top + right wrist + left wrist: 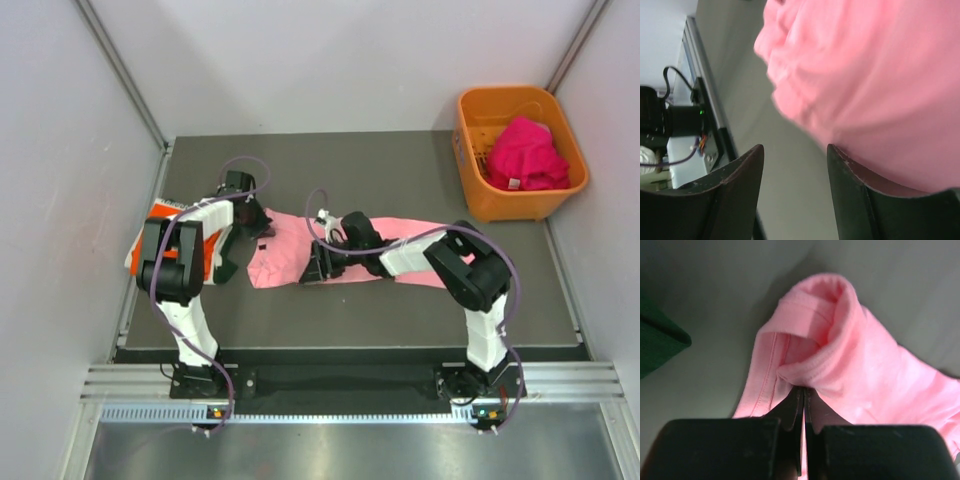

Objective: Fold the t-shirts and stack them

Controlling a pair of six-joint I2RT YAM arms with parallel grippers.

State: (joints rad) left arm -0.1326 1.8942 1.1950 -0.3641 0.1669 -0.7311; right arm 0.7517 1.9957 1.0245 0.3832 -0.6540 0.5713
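**A:** From above, what can go wrong?

**B:** The light pink t-shirt (285, 262) lies stretched across the middle of the table (400, 170), between the two arms. The left gripper (258, 220) is at its left end and the right gripper (312, 270) is low at its near edge. If the arms pull in different directions, I think the cloth will slip out or the fold will be crooked. The orange t-shirt (160, 210) lies under the left arm, so dragged cloth could disturb it.

**A:** And the left wrist view?

**B:** The jaws are pressed together on a small pinch of the pink cloth, below a rolled hem. It is a thin bite, so a fast lift may lose it. A dark green cloth (660, 340) lies at the left, apart from the pink one.

**A:** The right wrist?

**B:** There the jaws stand apart and the gap shows only bare table. The pink cloth lies beside one finger, not between the two. Closing here would probably catch nothing.

**A:** And the surface and the room?

**B:** The table is dark grey and matte, with pale walls (300, 60) around it. An orange basket (470, 150) in the far right corner holds the magenta t-shirts (525, 155). A metal rail (330, 385) carries the arm bases.
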